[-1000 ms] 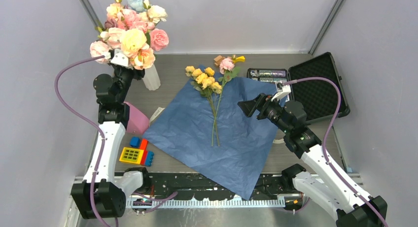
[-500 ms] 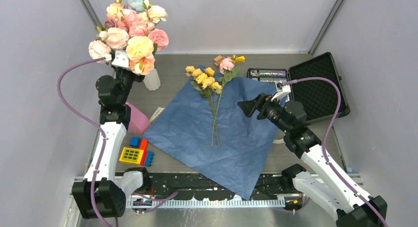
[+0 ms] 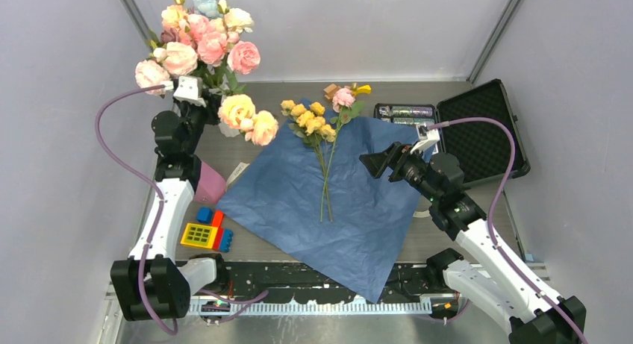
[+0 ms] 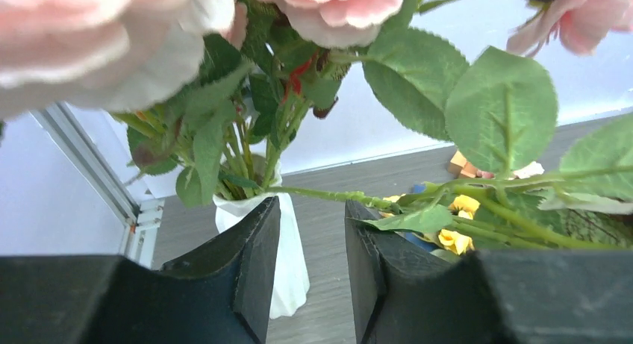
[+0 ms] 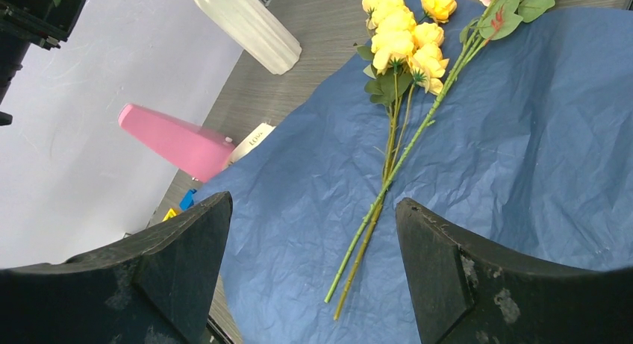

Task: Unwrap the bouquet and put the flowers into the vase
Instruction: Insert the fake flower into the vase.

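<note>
The bouquet lies unwrapped: its dark blue paper [image 3: 328,195] is spread flat, with small yellow roses [image 3: 309,119] and a pink rose [image 3: 343,98] on thin green stems [image 5: 373,217] across it. Bigger pink and cream blooms [image 3: 201,38] fill the ribbed white vase [image 4: 287,262] at the back left. One stem [image 4: 328,196] with a cream and a peach bloom [image 3: 250,119] leans out to the right, across the tips of my left gripper [image 4: 312,210]. Its jaws stand apart with bare table showing between them. My right gripper [image 5: 313,202] hovers wide open above the paper [image 5: 522,135], right of the stems.
A pink cone block [image 3: 209,181] and toy bricks [image 3: 207,230] sit by the left arm. A white card [image 3: 239,171] lies at the paper's left corner. At the back right an open black case [image 3: 481,131] lies flat. Grey walls close in on three sides.
The stem with the cream and peach blooms has swung out of the bunch and down to the right. My left gripper has narrowed a little. The right arm has not moved.
</note>
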Robot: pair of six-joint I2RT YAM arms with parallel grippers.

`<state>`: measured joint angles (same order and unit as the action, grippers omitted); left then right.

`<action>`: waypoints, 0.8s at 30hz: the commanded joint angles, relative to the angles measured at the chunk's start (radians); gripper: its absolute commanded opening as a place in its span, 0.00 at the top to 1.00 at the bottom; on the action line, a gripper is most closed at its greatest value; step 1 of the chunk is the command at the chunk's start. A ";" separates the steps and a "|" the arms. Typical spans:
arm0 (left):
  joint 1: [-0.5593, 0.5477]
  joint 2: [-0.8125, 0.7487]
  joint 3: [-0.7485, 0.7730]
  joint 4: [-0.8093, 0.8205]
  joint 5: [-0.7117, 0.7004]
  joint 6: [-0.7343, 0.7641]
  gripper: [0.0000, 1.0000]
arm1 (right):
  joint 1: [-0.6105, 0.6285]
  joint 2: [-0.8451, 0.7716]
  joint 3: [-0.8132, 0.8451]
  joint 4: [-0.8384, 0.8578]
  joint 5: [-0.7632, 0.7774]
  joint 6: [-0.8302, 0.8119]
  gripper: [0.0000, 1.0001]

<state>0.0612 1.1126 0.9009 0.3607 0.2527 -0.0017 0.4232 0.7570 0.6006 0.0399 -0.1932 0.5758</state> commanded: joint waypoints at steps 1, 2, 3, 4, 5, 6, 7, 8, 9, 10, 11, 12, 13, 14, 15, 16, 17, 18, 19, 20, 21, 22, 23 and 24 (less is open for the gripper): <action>0.005 -0.038 -0.035 0.050 -0.009 -0.034 0.61 | -0.003 -0.012 -0.002 0.052 -0.008 0.007 0.14; 0.006 -0.045 -0.040 0.047 -0.009 -0.036 0.61 | -0.003 -0.012 -0.002 0.051 -0.008 0.007 0.14; 0.006 -0.054 -0.044 0.041 -0.009 -0.037 0.61 | -0.003 -0.012 -0.002 0.051 -0.009 0.007 0.14; 0.006 -0.058 -0.046 0.033 -0.008 -0.039 0.61 | -0.003 -0.010 -0.004 0.051 -0.010 0.006 0.14; 0.006 -0.064 -0.046 0.025 -0.006 -0.041 0.61 | -0.003 -0.008 -0.004 0.051 -0.011 0.006 0.14; 0.006 -0.072 -0.046 0.018 -0.004 -0.043 0.61 | -0.003 -0.007 -0.004 0.051 -0.013 0.006 0.14; 0.006 -0.079 -0.048 0.011 -0.002 -0.044 0.61 | -0.003 -0.005 -0.004 0.051 -0.015 0.006 0.14; 0.006 -0.088 -0.048 0.005 0.000 -0.045 0.60 | -0.003 -0.004 -0.004 0.051 -0.016 0.006 0.14; 0.006 -0.095 -0.048 -0.003 0.002 -0.048 0.60 | -0.003 -0.003 -0.004 0.051 -0.018 0.006 0.14; 0.006 -0.105 -0.048 -0.012 0.005 -0.052 0.60 | -0.003 -0.003 -0.004 0.051 -0.019 0.006 0.14; 0.006 -0.116 -0.047 -0.029 0.011 -0.059 0.59 | -0.003 -0.003 -0.004 0.052 -0.020 0.007 0.14; 0.006 -0.126 -0.047 -0.041 0.018 -0.067 0.58 | -0.003 -0.003 -0.004 0.052 -0.021 0.008 0.14; 0.006 -0.139 -0.046 -0.055 0.026 -0.078 0.57 | -0.003 -0.002 -0.004 0.052 -0.022 0.008 0.14; 0.006 -0.150 -0.046 -0.070 0.033 -0.092 0.56 | -0.004 -0.001 -0.003 0.052 -0.023 0.009 0.14; 0.006 -0.166 -0.048 -0.085 0.045 -0.105 0.55 | -0.003 0.001 -0.003 0.052 -0.024 0.009 0.14; 0.006 -0.183 -0.047 -0.104 0.054 -0.121 0.53 | -0.003 0.002 -0.002 0.052 -0.026 0.009 0.14; 0.006 -0.201 -0.049 -0.123 0.063 -0.144 0.51 | -0.003 0.005 -0.001 0.053 -0.027 0.009 0.14; 0.006 -0.223 -0.055 -0.135 0.074 -0.164 0.50 | -0.003 0.007 -0.001 0.054 -0.031 0.009 0.14; 0.005 -0.246 -0.066 -0.142 0.087 -0.184 0.49 | -0.003 0.011 -0.001 0.056 -0.032 0.008 0.14; 0.005 -0.278 -0.078 -0.148 0.098 -0.199 0.47 | -0.003 0.014 -0.001 0.056 -0.036 0.007 0.14; 0.005 -0.303 -0.089 -0.163 0.105 -0.209 0.46 | -0.003 0.018 0.000 0.057 -0.038 0.007 0.14; 0.005 -0.325 -0.094 -0.185 0.107 -0.216 0.45 | -0.003 0.019 0.001 0.059 -0.041 0.008 0.14; 0.004 -0.343 -0.096 -0.209 0.108 -0.219 0.45 | -0.003 0.023 0.004 0.059 -0.043 0.008 0.14; 0.005 -0.363 -0.095 -0.238 0.108 -0.220 0.44 | -0.003 0.027 0.005 0.059 -0.046 0.009 0.14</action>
<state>0.0612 0.8223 0.8150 0.2050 0.3225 -0.1669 0.4232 0.7746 0.5945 0.0486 -0.2153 0.5785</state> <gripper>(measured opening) 0.551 0.862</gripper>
